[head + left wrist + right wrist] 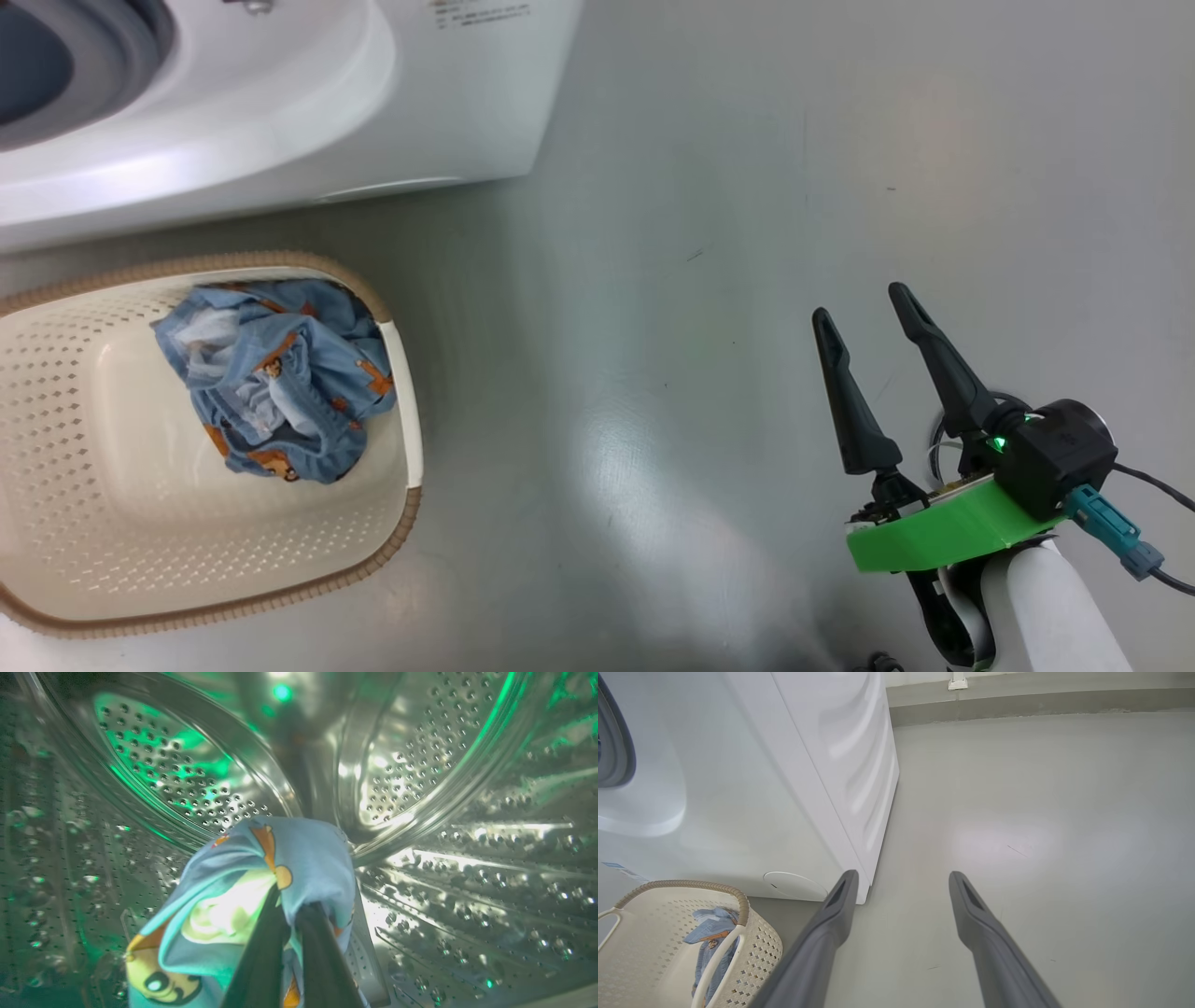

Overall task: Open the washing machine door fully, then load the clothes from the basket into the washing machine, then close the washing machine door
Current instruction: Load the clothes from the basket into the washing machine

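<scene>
My left gripper (292, 905) is inside the washing machine's perforated steel drum (420, 742), shut on a light-blue garment (308, 858) with orange and cream prints that bunches around its fingers. More of the clothes (280, 373) lie crumpled in the cream basket (308, 266) on the floor in front of the white washing machine (448, 103). The grey gasket (103, 65) shows at the top left. My right gripper (861, 306) hangs open over bare floor, well to the right of the basket, with nothing between its fingers. The washing machine door is out of view.
In the right wrist view the right gripper (902, 876) points past the washing machine's (784, 765) front corner, with the basket (691, 885) and clothes (710, 931) at lower left. Grey floor (1041, 835) stretches right to a low wall edge (1017, 700).
</scene>
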Available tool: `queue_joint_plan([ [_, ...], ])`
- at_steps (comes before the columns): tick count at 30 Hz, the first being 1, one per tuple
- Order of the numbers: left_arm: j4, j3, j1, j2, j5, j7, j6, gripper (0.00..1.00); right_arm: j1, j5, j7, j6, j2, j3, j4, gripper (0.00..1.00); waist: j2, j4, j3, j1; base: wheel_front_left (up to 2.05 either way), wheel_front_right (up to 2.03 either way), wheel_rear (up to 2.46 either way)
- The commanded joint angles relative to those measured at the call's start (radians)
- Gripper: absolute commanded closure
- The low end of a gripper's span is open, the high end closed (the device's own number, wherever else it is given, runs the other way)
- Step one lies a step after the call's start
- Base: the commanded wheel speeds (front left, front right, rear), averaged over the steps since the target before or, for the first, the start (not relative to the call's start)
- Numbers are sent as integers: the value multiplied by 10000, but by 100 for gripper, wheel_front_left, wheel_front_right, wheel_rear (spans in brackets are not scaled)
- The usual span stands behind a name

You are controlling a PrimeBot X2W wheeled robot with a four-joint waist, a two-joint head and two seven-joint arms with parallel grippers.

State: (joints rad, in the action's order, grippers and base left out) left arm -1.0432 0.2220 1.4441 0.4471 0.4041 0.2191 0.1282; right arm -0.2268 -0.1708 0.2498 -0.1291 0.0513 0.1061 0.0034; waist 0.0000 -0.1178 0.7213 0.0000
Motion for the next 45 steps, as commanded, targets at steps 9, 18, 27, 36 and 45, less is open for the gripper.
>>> queue_joint_plan([
  [9,-512,795,410,644,728,111,24,0,91,-121,112,-16,-11,247,-45,0,0,-70,-39,0,0,0,0],
  [18,-540,1511,125,564,1274,267,24,0,156,-13,116,-16,-11,188,-32,0,0,141,-287,0,0,0,0],
  [27,56,2211,-1037,314,1831,412,24,0,328,171,61,-16,-11,30,-66,0,0,539,-824,0,0,0,0],
  [36,1679,1870,-2873,254,1711,424,25,0,581,333,-228,-16,-11,-120,-314,0,0,1011,-1428,0,0,0,0],
  [45,4206,985,-5557,256,1250,426,-230,0,909,366,-409,-16,-11,-389,-552,0,0,1350,-1859,0,0,0,0],
])
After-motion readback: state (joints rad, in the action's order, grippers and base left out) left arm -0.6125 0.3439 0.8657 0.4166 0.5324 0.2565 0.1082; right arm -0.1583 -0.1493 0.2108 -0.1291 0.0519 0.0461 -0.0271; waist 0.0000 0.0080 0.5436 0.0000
